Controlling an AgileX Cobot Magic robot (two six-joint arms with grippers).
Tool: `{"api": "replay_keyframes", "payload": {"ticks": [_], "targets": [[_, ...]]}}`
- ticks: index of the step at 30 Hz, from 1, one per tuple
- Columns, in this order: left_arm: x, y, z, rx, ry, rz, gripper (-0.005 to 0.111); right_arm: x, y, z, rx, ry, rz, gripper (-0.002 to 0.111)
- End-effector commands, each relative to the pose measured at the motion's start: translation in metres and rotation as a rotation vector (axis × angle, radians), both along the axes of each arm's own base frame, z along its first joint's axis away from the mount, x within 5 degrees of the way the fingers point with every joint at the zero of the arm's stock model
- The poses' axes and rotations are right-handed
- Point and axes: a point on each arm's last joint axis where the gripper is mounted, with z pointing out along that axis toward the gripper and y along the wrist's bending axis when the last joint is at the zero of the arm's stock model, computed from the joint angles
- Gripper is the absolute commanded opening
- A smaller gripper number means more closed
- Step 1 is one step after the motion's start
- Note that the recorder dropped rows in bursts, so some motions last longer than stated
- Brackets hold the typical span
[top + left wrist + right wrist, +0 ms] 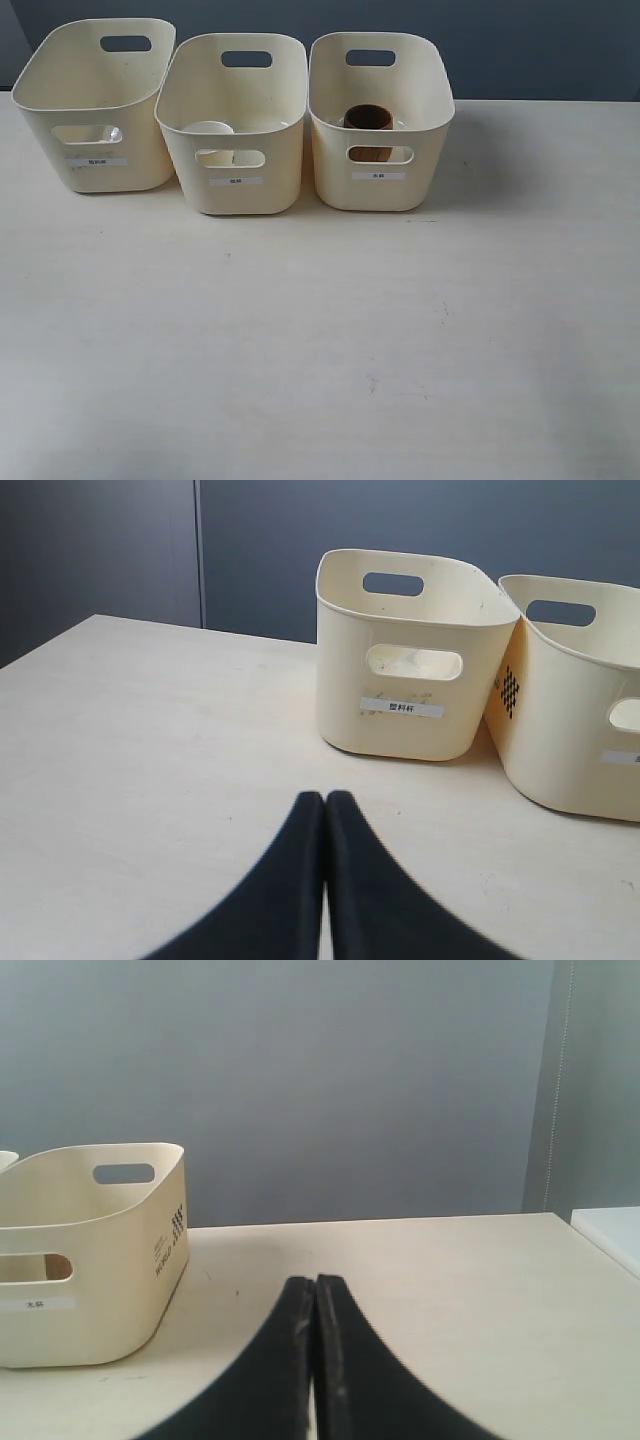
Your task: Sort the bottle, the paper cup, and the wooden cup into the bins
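Note:
Three cream bins stand in a row at the back of the table. The dark brown wooden cup (pixel 368 122) stands upright in the right bin (pixel 381 190). Inside the middle bin (pixel 236 195) sits the white paper cup (pixel 208 130). Through the front cut-out of the left bin (pixel 95 60) a clear glinting shape (pixel 111 133) shows, apparently the bottle lying inside. My left gripper (pixel 325 798) is shut and empty, over the table in front of the left bin (pixel 410 720). My right gripper (pixel 315 1282) is also shut on nothing, beside the right bin (pixel 90 1330). Neither gripper appears in the exterior view.
The pale table (pixel 320 340) stretches in front of the bins. A dark grey wall rises behind them. In the left wrist view the middle bin (pixel 575 740) touches the left one. A white surface edge (pixel 615 1230) shows beyond the table in the right wrist view.

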Motion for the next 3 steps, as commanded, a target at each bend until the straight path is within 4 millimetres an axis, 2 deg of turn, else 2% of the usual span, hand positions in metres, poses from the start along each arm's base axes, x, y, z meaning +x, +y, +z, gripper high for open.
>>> {"api": "replay_keyframes", "payload": {"ticks": [1,3], "targets": [[-0.0004,-0.0002,0.0021,0.001,-0.015,-0.003,0.0,-0.0001,0.0003,-0.0004,-0.001,-0.009,0.005,-0.001],[-0.0004,-0.0002,0.0021,0.001,-0.015,-0.003,0.0,-0.0001,0.0003,-0.0004,-0.001,-0.009,0.005,-0.001]]}}
